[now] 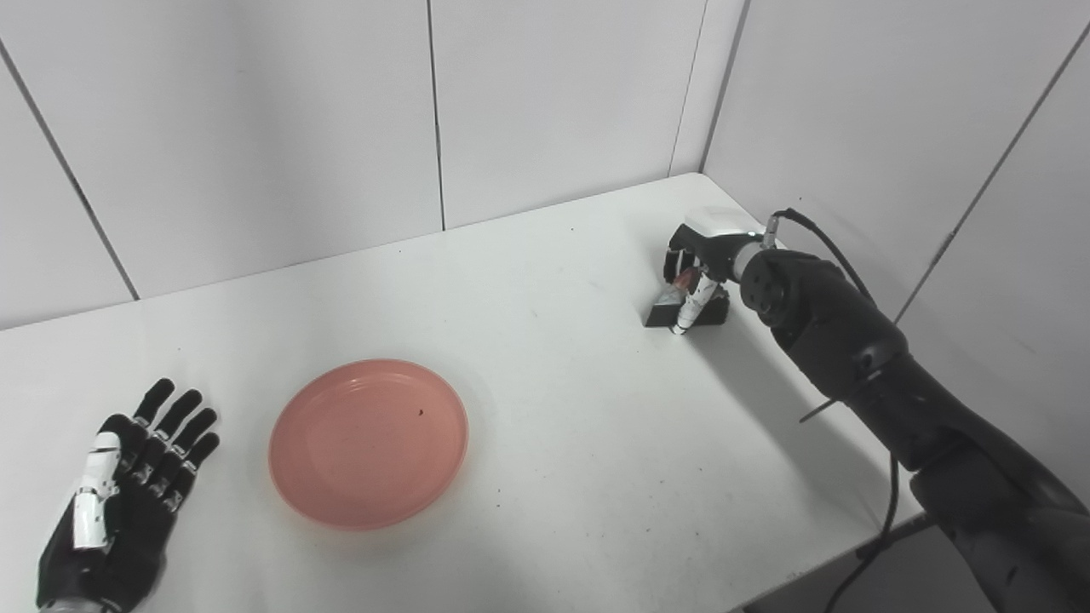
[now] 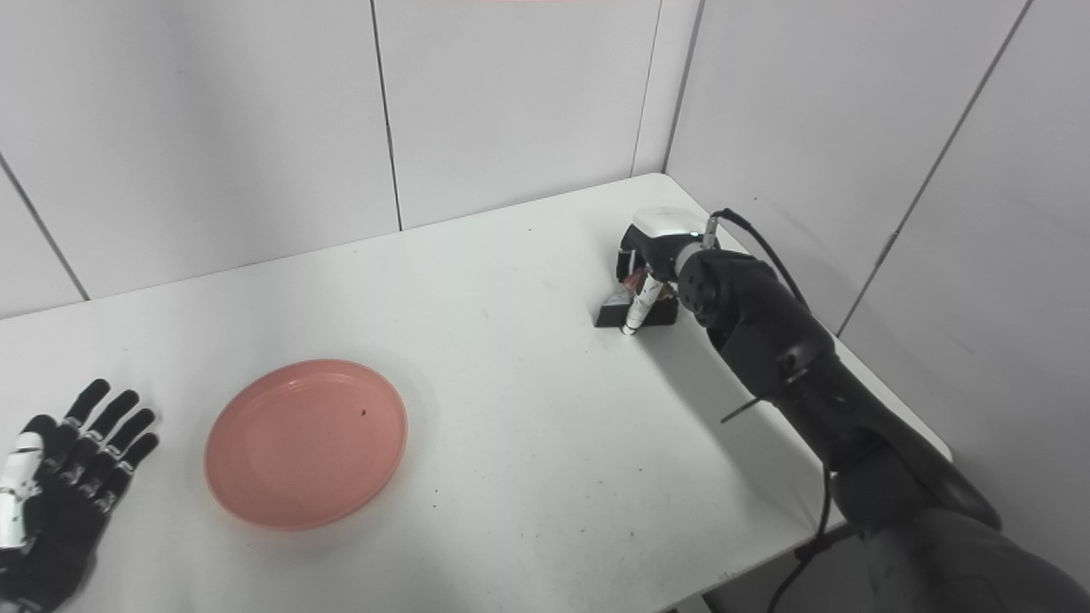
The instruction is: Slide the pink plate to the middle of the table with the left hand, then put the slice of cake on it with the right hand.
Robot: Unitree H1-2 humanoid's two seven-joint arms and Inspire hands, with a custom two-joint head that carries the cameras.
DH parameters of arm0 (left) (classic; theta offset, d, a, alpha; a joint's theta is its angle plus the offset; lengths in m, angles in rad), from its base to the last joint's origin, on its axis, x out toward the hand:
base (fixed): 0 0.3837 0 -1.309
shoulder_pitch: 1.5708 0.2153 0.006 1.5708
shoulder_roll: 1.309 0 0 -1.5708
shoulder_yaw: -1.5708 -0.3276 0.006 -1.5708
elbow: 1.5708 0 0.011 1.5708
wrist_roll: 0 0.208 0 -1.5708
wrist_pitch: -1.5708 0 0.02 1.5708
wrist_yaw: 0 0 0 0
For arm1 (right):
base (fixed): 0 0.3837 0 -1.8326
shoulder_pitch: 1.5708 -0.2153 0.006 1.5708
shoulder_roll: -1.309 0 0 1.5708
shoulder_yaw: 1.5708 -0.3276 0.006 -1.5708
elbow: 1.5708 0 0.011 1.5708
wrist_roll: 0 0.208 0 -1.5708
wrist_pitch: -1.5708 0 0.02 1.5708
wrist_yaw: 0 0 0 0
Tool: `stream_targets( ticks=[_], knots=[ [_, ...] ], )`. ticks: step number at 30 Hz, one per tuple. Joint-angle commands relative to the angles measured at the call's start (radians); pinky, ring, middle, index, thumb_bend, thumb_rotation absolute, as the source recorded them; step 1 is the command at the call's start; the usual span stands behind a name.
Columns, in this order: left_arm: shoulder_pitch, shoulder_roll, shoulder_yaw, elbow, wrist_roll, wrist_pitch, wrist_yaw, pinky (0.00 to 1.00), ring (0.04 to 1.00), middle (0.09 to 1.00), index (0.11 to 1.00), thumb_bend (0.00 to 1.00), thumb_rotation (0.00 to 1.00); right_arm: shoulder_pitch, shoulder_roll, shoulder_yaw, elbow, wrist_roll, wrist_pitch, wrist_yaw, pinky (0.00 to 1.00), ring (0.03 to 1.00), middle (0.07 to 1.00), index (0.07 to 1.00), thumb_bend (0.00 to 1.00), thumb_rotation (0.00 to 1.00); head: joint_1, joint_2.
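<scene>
Plate (image 1: 368, 443) pink, round, shallow, flat on the table (image 1: 545, 281), left of centre toward the near edge, empty but for a tiny dark speck; judged close to the middle yet perhaps short of it, so the sliding step looks done or nearly so. Left hand (image 1: 119, 494) palm up on the table at the near left corner, fingers spread and straight, holding nothing, just beside the plate but apart from it; seems parked and waiting. Slice of cake (image 1: 673, 311) far off at the right rear corner, dark-sided with a paler top, sitting on the table, well apart from the plate. Right hand (image 1: 700, 277) down over the slice, fingers curled about it and one pale finger reaching to the table; appears closed on the cake, though how firm the hold is cannot be told; no gap visible under the slice, so not yet lifted. Left to do, by this reading: raise the slice, carry it across to the plate, set it down. Table white, matt, lightly speckled with small dark marks; pale panelled walls with thin dark seams close behind and to the right; black cable trailing along the right arm.
</scene>
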Motion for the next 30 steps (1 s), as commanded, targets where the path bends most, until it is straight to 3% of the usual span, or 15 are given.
stream_targets(
  ticks=[1,12,18,23,30],
  knots=[
    [0.017,0.007,-0.003,0.002,0.006,0.043,0.007,0.96,0.933,0.94,0.94,0.39,1.0,-0.043,-0.032,-0.001,0.005,-0.01,-0.007,-0.022,0.44,0.411,0.508,0.526,0.51,0.0,0.003,-0.001],
    [0.016,-0.002,-0.006,0.004,0.008,0.045,0.012,0.95,0.933,0.939,0.94,0.38,1.0,-0.024,-0.053,-0.018,-0.057,0.008,0.028,0.015,0.43,0.402,0.502,0.537,0.51,0.0,0.013,-0.006],
    [0.015,-0.011,-0.01,0.01,0.01,0.041,0.015,0.96,0.937,0.944,0.944,0.4,1.0,0.0,-0.077,-0.05,-0.206,0.033,0.038,0.058,0.41,0.388,0.504,0.524,0.51,0.0,0.027,-0.009],
    [0.014,-0.024,-0.015,0.016,0.016,0.037,0.022,0.95,0.938,0.946,0.943,0.4,1.0,-0.007,-0.083,-0.056,-0.312,0.028,0.064,0.105,0.46,0.409,0.506,0.498,0.52,0.0,0.052,-0.014],
    [0.015,-0.031,-0.048,0.026,0.072,-0.01,0.024,0.94,0.935,0.944,0.947,0.4,1.0,-0.027,-0.085,-0.058,-0.474,0.046,0.059,0.19,0.35,0.407,0.522,0.519,0.5,0.0,0.104,-0.019]
  ],
)
